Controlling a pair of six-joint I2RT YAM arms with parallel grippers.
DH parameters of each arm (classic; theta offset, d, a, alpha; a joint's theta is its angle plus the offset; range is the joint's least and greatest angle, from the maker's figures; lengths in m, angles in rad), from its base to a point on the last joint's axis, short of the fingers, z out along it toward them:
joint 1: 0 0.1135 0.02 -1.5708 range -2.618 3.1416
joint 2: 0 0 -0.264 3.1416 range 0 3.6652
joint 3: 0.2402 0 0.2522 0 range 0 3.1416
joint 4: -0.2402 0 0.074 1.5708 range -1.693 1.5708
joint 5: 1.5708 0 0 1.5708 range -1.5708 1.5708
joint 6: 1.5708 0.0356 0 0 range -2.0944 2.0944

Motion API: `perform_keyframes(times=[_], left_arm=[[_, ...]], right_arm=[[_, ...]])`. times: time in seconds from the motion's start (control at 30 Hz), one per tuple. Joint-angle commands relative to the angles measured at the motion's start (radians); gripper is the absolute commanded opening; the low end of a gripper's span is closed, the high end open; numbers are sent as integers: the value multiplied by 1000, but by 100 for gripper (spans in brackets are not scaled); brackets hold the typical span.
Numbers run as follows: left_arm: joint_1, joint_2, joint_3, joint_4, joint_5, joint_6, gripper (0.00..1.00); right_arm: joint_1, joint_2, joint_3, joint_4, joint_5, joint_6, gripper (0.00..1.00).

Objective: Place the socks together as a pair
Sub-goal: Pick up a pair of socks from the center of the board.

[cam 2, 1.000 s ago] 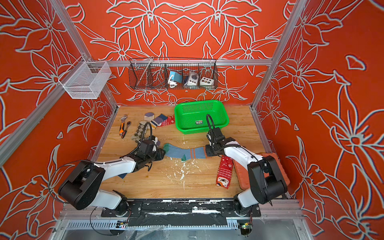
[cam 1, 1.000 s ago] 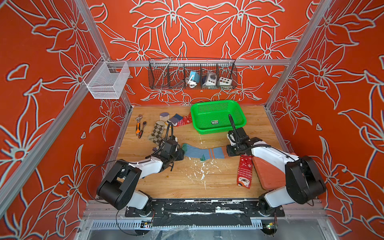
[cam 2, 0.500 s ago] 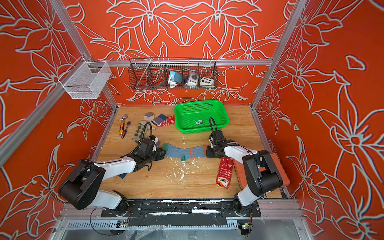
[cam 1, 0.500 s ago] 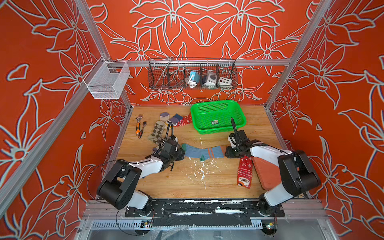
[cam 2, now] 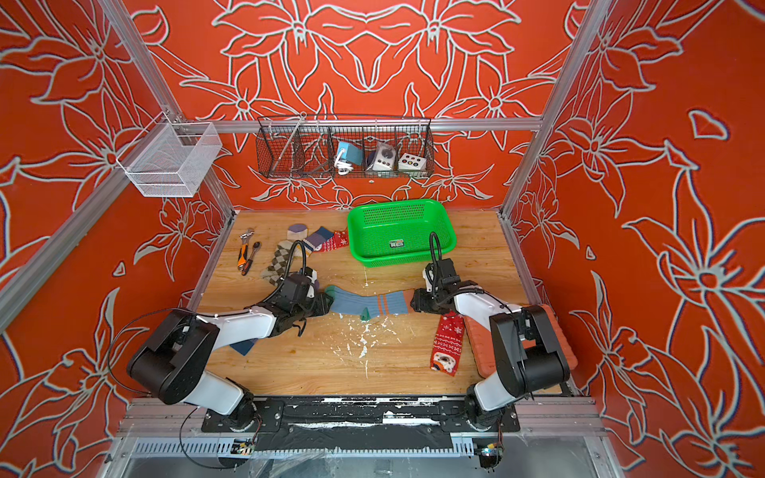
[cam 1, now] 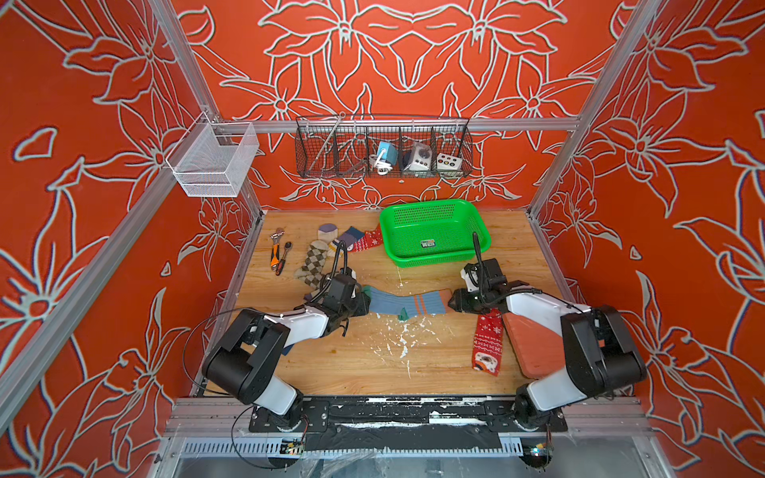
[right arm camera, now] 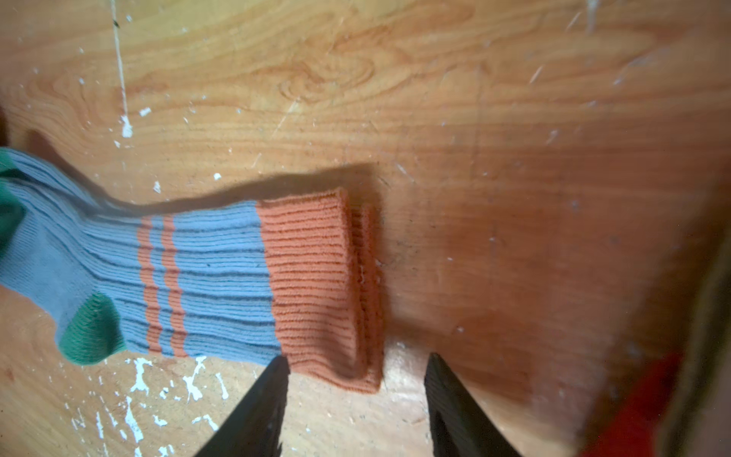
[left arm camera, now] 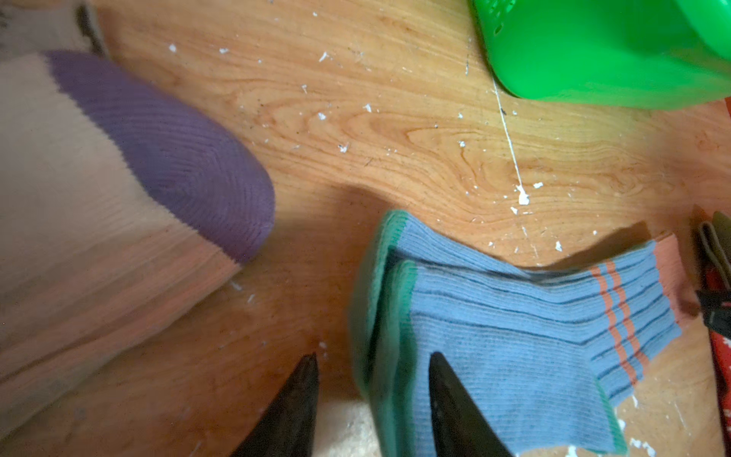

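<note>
In the wire rack sit boxy gadgets; the green basket holds a label; left gripper and right gripper, both released, straddle the ribbed blue socks.

Lab test cell: alu frame, printed walls, wood bench.

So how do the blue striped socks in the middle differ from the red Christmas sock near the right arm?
The blue socks are two, stacked cuff on cuff; the red sock shows as one. The blue socks run side to side; the red sock runs front to back. Both lie flat on the wooden table.
</note>
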State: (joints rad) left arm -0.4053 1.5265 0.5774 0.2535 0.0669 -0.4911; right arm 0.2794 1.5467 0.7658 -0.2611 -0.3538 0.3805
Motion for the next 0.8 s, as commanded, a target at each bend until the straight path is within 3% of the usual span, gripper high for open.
perform_keyframes(times=[0.0, 0.13, 0.23, 0.33, 0.37, 0.53, 0.77], left_arm=[[5, 22, 18, 29, 19, 4, 38], [5, 46, 18, 53, 49, -1, 30], [5, 54, 11, 82, 73, -7, 15], [4, 52, 3, 95, 85, -10, 1], [3, 46, -2, 102, 86, -12, 0], [4, 9, 6, 101, 115, -22, 0], [-4, -134, 112, -64, 137, -8, 0]], right_arm=[[-3, 34, 14, 31, -36, 12, 54], [-3, 56, 2, 58, -75, 24, 34], [-2, 41, -7, 62, -89, 23, 16], [-2, 1, -16, 61, -117, 32, 3], [-3, -12, -20, 63, -132, 36, 1], [-3, -97, 8, 11, -162, 28, 0], [-4, -163, 165, -114, -179, 12, 0]])
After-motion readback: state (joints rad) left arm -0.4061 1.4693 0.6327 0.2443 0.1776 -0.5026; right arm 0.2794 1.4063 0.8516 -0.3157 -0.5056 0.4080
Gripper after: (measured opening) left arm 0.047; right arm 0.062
